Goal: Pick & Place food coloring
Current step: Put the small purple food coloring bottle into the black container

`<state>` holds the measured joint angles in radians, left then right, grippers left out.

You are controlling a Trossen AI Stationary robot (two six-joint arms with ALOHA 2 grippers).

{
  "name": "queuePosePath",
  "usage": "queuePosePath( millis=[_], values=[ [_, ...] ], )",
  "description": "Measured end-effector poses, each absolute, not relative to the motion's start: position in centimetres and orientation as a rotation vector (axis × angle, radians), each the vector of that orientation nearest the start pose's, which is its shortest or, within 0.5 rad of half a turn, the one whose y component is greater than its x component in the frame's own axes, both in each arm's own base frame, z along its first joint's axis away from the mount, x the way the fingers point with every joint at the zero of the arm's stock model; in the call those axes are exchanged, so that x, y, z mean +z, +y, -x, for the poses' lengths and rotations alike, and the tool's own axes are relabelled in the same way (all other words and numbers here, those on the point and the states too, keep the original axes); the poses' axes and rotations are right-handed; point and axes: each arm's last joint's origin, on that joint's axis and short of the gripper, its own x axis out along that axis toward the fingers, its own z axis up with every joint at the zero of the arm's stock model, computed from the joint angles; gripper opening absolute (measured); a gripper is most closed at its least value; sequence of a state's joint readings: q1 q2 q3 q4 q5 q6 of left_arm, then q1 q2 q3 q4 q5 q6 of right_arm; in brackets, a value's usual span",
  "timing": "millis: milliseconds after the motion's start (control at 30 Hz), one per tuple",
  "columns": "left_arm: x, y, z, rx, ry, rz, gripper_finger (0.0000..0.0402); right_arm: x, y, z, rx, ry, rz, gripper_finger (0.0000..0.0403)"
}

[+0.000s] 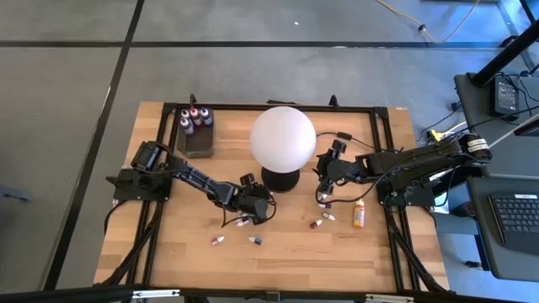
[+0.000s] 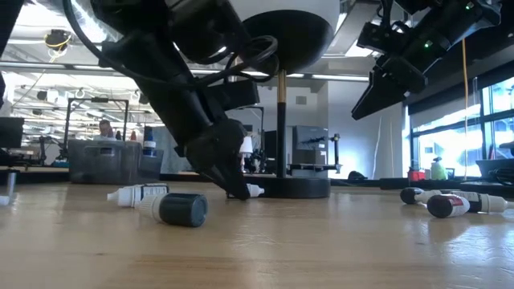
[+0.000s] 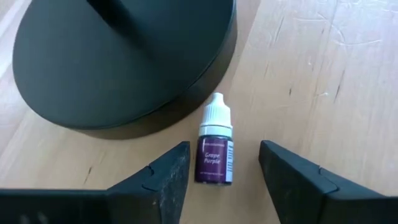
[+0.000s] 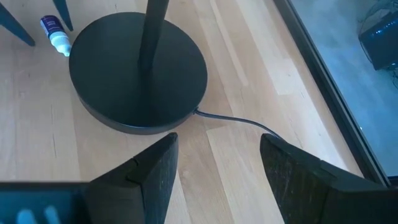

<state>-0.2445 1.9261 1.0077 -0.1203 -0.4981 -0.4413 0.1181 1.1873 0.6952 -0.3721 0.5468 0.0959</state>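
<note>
The left tool [image 3: 217, 177] hangs low over the worktop [image 3: 323, 74], fingers spread wide and holding nothing. Between them lies a purple bottle [image 3: 215, 146] of food coloring, flat, its white cap pointing away toward the lamp base [image 3: 118, 62] just beyond. This looks like the approach before a grasp; next it should lower and close on the bottle's body, keeping clear of the base. Farther off, past the lamp, the right tool [image 4: 217, 168] waits, also open and empty.

A robotics lab: a black-framed wooden worktable [image 1: 278, 252] on grey concrete floor, a black laptop [image 1: 514, 220] at right, workbenches behind.
</note>
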Motion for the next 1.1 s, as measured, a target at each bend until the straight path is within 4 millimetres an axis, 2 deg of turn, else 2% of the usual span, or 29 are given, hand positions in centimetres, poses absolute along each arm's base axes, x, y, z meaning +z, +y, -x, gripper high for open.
queuePosePath(
  millis=[433, 567, 667, 800, 900, 1100],
  values=[
    [11.3, -7.3, -34.8, 0.388, 0.916, -0.055, 0.0083, 21.5, 1.2, -22.6, -0.44, 0.801, 0.195, 0.023],
    [11.4, -7.3, -34.7, 0.38, 0.922, -0.052, 0.0071, 21.5, 1.2, -22.6, -0.44, 0.801, 0.195, 0.023],
    [12.1, -7.4, -33.9, 0.383, 0.968, -0.047, 0.0073, 21.5, 1.2, -22.6, -0.44, 0.801, 0.195, 0.023],
    [14.8, -7.1, -31.8, 0.493, 1.029, -0.029, 0.0076, 21.5, 1.2, -22.6, -0.44, 0.802, 0.196, 0.023],
    [16.9, -6.2, -29.4, 0.635, 1.079, -0.004, 0.0072, 21.5, 1.2, -22.6, -0.44, 0.802, 0.195, 0.023],
    [21.3, -4.7, -25.1, 0.872, 1.04, 0.027, 0.0076, 21.5, 1.2, -22.6, -0.441, 0.799, 0.195, 0.023]
  ],
)
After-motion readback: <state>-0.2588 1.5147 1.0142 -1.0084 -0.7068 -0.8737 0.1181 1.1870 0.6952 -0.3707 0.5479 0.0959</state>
